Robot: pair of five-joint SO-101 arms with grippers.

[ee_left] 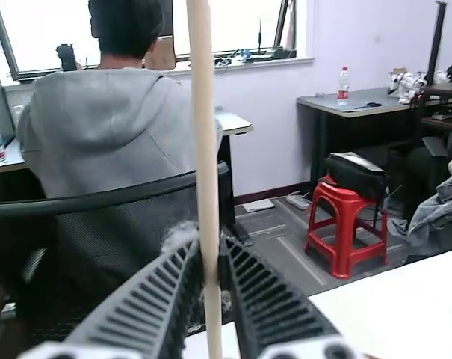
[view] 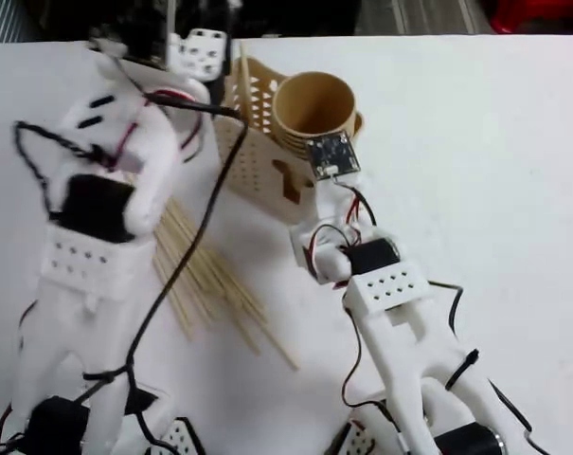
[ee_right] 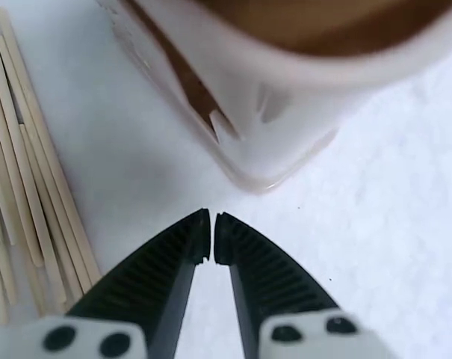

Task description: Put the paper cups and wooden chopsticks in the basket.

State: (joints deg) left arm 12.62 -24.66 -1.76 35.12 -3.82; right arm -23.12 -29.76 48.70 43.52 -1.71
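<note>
- The basket (view: 258, 166) is standing on the white tabletop (view: 494, 142). It is a beige plastic box with rounded corners and rows of small holes in its walls.
- The cups (view: 314, 106) are sitting nested inside the basket. They are round, tan paper with smooth rolled rims, and the top mouth is facing up.
- The chopsticks (view: 210, 284) are lying on the tabletop as a loose fan of thin, pale wooden sticks. The fan is spreading beside the basket, between the two arms.
- The left gripper (ee_left: 211, 250) is clamping one chopstick (ee_left: 202, 112) between its ribbed black pads. This stick is round, smooth and pale, and it is standing upright through the jaws.
- The left arm is stretching along the tabletop's left side, with its wrist raised near the basket's far end.
- The right gripper (ee_right: 212, 224) is hanging closed on nothing, its ribbed black jaws almost touching at the tips. It is pointing down at the tabletop just beside a basket corner.
- The right arm is extending from the near edge, with its wrist at the basket's near wall.
</note>
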